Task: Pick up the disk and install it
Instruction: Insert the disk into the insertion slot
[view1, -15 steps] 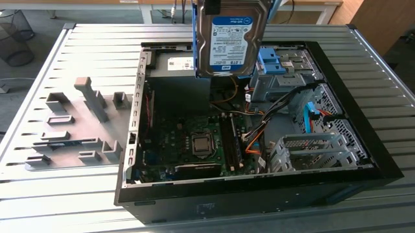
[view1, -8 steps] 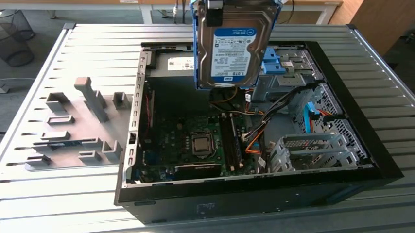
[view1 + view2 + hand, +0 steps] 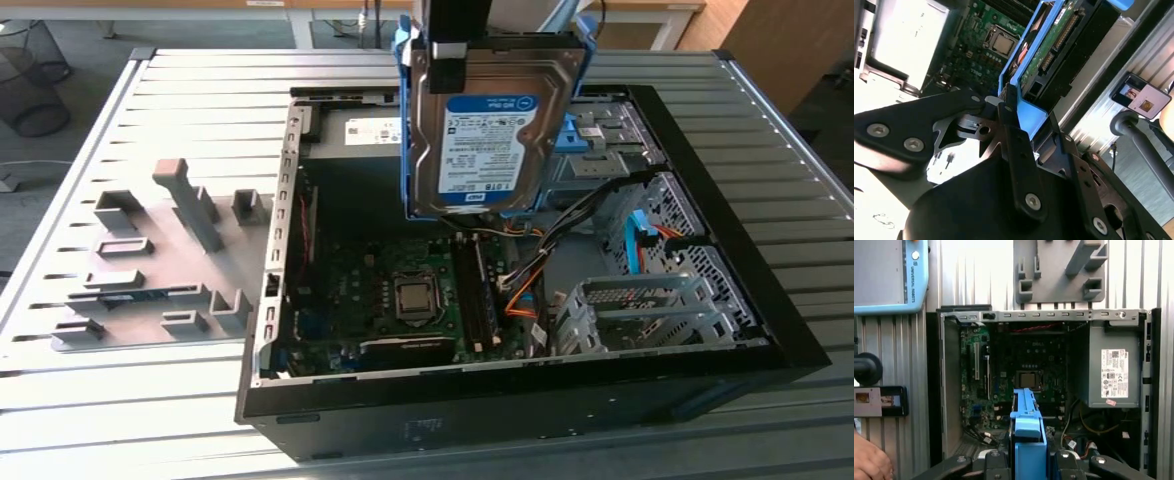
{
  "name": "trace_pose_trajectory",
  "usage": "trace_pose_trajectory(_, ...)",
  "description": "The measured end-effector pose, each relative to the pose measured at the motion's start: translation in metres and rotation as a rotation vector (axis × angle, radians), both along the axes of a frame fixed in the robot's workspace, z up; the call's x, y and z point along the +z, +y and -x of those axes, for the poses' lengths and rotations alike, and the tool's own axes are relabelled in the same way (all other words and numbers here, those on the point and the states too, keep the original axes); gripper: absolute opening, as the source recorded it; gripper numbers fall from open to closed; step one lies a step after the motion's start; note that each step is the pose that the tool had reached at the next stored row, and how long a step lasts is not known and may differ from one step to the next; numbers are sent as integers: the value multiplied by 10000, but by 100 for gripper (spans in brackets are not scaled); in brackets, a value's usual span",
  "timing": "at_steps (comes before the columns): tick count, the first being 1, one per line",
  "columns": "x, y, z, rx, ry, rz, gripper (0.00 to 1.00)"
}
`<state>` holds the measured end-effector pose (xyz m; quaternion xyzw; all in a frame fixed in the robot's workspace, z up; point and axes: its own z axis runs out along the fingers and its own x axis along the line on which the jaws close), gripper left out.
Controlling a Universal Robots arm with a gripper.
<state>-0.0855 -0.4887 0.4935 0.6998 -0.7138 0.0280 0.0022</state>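
The disk point(image 3: 483, 130) hung upright in the air, held tight by its blue rails point(image 3: 1026, 415) between the closed jaws. Under it sat the open computer case point(image 3: 747, 330) with its green board point(image 3: 400, 300) and orange wires point(image 3: 527, 285), resting on the grey worktop point(image 3: 200, 110). To do this well, I think the disk needed to go in straight and miss the wires.

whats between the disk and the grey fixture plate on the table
The metal side wall of the open computer case, in the exterior view: the disk hangs over the case, and the grey fixture plate lies outside it.
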Motion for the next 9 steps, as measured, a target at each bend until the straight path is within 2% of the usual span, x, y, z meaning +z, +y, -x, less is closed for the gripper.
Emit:
trace_pose_trajectory(4, -3, -7, -26, 0, 1, 21, 36)
trace_pose_trajectory(9, -19, -9, -225, -1, 35, 22, 36)
